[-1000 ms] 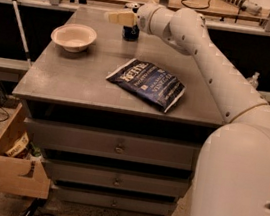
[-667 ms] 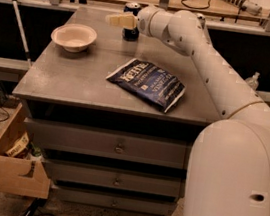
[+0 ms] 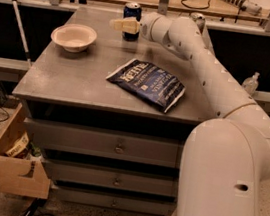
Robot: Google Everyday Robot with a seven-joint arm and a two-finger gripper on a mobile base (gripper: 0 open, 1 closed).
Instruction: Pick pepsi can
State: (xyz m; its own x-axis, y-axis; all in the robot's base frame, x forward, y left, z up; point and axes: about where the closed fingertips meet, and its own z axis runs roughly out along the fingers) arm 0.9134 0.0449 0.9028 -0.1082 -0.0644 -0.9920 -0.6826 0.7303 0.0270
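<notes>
Claw (image 3: pixel 123 25) sits over the far middle of the desk (image 3: pixel 73 83), pointing left and crossing in front of the pepsi can (image 3: pixel 132 11). Whether it is open or closed cannot be told, but it is not gripping the can. The blue can stands upright at the far edge of the desk, its silver top and its base showing above and below the claw. The white arm (image 3: pixel 208 73) runs from the claw to the near right. A white bowl (image 3: pixel 74 37) rests to the left of the can, well apart. A dark blue chip bag (image 3: pixel 146 83) lies flat nearer, left of the arm. Drawers (image 3: pixel 119 148) fill the desk's front.
</notes>
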